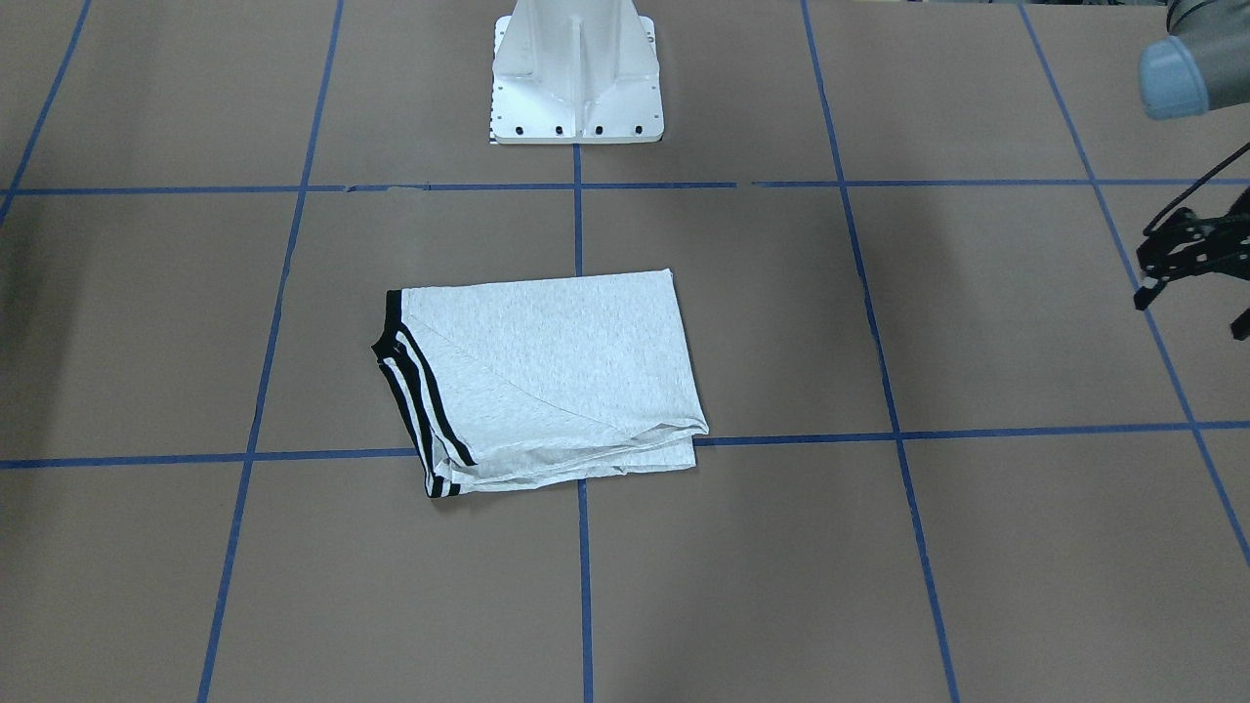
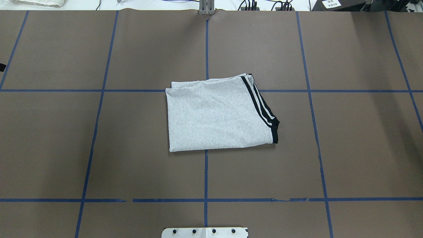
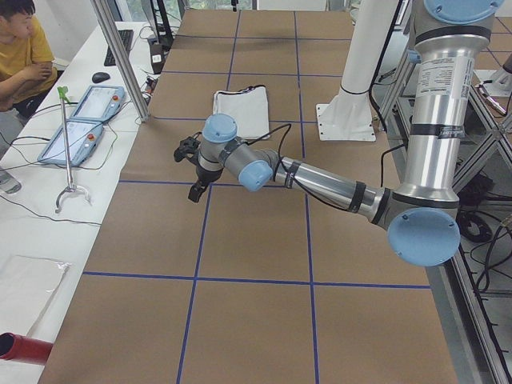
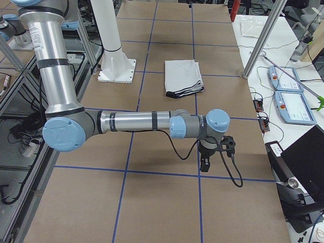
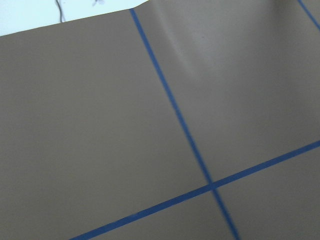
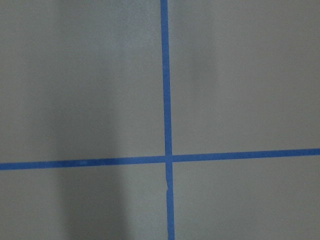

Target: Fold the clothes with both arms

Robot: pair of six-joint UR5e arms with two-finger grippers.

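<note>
The clothes are one light grey T-shirt, folded into a rectangle at the table's middle, with its black double stripes along one side edge. It also shows small in the side views. My left gripper hovers far off to the shirt's side near the table's end, fingers spread, holding nothing. My right gripper hangs over bare table at the opposite end. It shows clearly only in the exterior right view, open and holding nothing. Both wrist views show mostly brown table and blue tape.
The white pedestal base stands at the robot's side of the table. Blue tape lines grid the brown surface. A person sits beyond the far edge beside teach pendants and a metal post.
</note>
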